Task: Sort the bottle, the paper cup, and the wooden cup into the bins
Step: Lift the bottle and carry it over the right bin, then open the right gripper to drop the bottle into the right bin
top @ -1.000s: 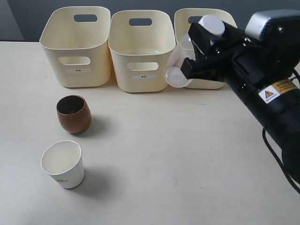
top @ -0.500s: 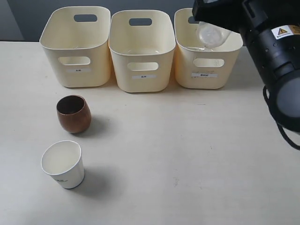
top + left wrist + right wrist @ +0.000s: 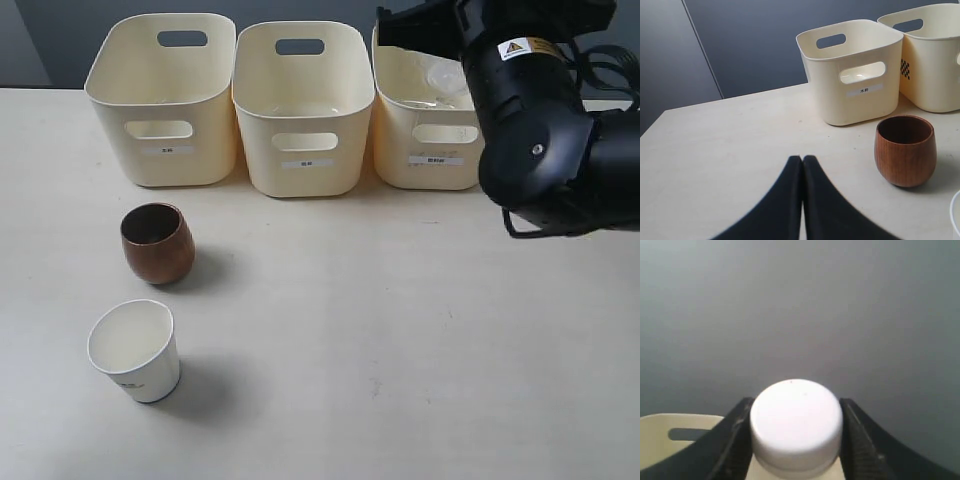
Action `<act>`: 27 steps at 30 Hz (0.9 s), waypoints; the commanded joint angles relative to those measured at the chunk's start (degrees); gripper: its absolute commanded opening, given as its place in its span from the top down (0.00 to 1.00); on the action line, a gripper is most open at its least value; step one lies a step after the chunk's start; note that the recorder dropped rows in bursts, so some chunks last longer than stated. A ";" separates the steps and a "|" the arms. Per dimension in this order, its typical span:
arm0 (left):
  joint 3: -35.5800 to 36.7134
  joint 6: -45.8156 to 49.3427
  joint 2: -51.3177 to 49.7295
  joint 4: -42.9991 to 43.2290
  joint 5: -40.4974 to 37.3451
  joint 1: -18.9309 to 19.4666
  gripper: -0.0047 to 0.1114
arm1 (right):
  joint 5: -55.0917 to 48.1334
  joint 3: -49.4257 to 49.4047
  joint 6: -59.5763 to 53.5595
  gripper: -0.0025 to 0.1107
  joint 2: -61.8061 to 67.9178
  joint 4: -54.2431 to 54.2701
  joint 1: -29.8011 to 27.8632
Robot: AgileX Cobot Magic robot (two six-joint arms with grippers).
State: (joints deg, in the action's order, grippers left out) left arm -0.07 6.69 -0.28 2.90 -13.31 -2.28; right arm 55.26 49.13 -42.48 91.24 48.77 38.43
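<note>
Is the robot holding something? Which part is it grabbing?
Yes. The right hand holds the bottle at its top end, gripping on both sides of the white cap. The left hand is shut and holds nothing.

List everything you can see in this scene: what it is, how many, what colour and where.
bins: three, cream, in a row along the table's far edge
wooden cup: one, reddish-brown, upright in front of the left bin
paper cup: one, white, upright at the near left, apart from the wooden cup
bottle: one, clear with white cap, held at the right bin's opening
table: one, pale beige
left gripper: black, jaws shut, empty, facing the wooden cup
right gripper: black, jaws clamped on the bottle
</note>
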 commanded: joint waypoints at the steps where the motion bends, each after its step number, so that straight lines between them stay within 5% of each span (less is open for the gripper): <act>1: 0.07 -0.11 0.28 0.23 0.05 -0.18 0.96 | -0.94 0.82 0.04 0.98 1.98 0.59 -4.10; 19: 0.07 -0.11 0.28 0.23 0.05 -0.18 0.96 | -1.91 5.87 12.76 0.97 10.26 -14.53 -10.00; 21: 0.07 -0.11 0.28 0.23 0.05 -0.18 0.96 | -3.07 6.39 12.76 0.88 10.26 -14.41 -10.00; 24: 0.07 -0.11 0.28 0.23 0.05 -0.18 0.96 | -4.17 6.66 12.63 0.51 10.26 -12.90 -10.00; 27: 0.07 -0.11 0.28 0.23 0.05 -0.18 0.96 | -3.95 6.66 12.63 0.37 10.26 -12.09 -10.00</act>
State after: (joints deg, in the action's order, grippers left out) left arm -0.07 6.69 -0.28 2.90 -13.31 -2.28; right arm 51.18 55.39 -29.82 101.45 35.78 28.83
